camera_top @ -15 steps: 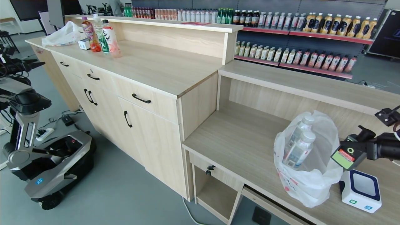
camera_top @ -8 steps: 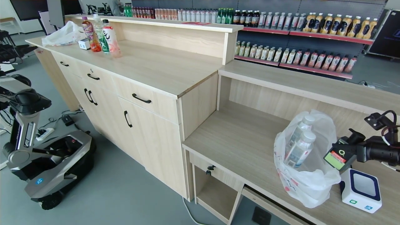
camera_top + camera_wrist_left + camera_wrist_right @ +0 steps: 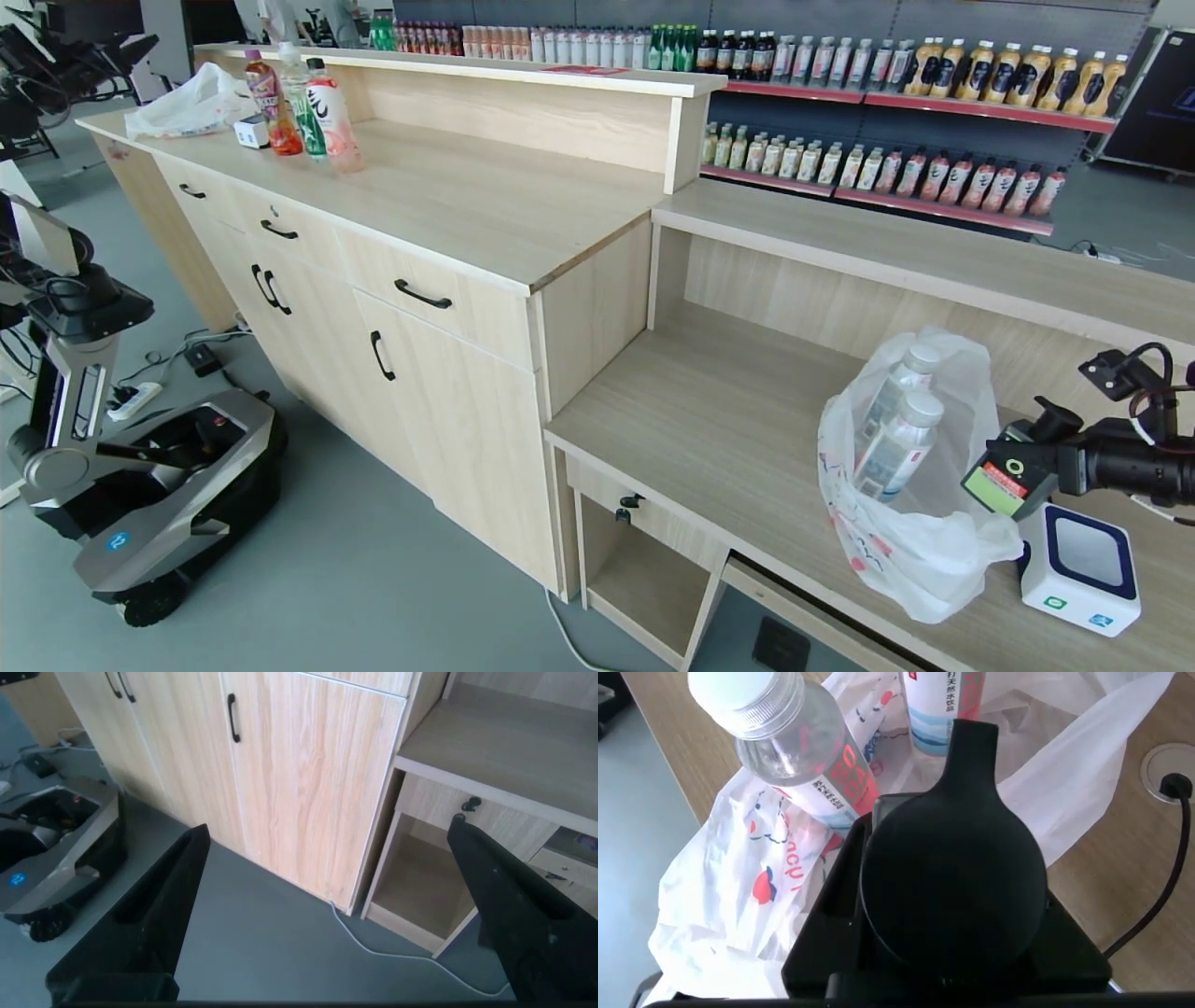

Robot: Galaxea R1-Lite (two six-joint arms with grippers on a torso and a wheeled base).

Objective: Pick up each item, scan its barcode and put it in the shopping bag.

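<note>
On the low counter (image 3: 728, 420) the shopping bag (image 3: 920, 560) stood open. I judged the job mostly done, since the bag already held two things: a front bottle (image 3: 894, 448) leaning against a back bottle (image 3: 898, 385), both clear, with their caps up. Just beside the bag sat the white scanner (image 3: 1078, 569), its window facing up. One piece was not yet bagged: a small black item (image 3: 999, 478). My right gripper (image 3: 1027, 467) had its jaws clamped on the item and held it above the scanner, near the bag's rim. I could not tell whether its barcode had been read. By my reckoning, what was left was to settle that and then drop it in beside the bottles. My left gripper (image 3: 327, 910) hung over the floor by the cupboard doors, well apart from the bag, with its jaws wide and nothing between them.
</note>
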